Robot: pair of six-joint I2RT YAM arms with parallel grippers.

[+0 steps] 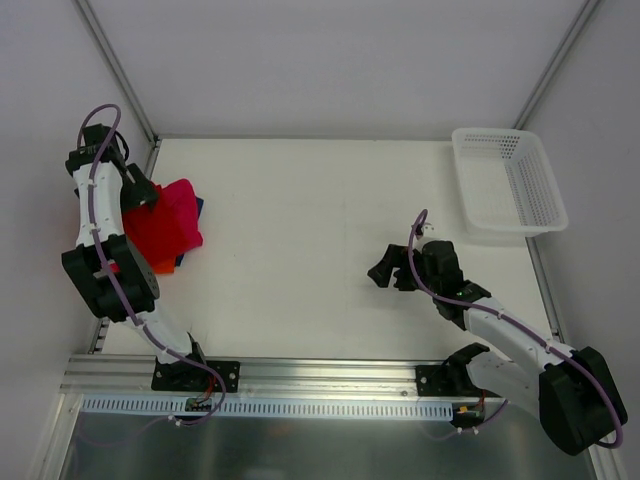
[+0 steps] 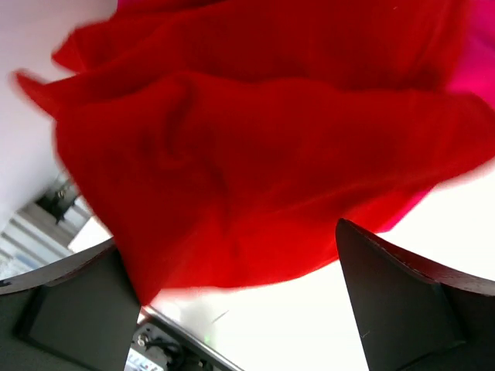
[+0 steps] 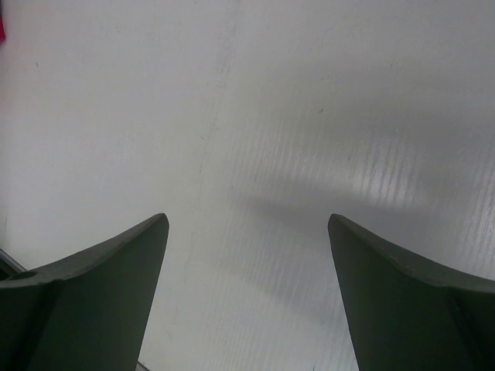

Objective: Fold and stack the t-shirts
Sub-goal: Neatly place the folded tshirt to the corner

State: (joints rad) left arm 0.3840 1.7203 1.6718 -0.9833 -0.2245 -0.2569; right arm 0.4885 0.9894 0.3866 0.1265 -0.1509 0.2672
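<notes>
Left arm reaches to the white worktop's (image 1: 300,220) left edge; right arm crouches low mid-worktop.
Left pincer (image 2: 228,238) gapes open, the crumpled bright red cloth t-shirt (image 2: 255,154) just beyond its fingers, lying over magenta-pink (image 1: 190,225) and orange (image 1: 165,265) folded shirts. Right pincer (image 3: 247,218) is open over bare worktop, well apart.

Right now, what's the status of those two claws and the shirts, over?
Left gripper open, at the bright red cloth t-shirt. Right gripper open above white table. Shirt lies rumpled on the pile, nothing blocking.
</notes>
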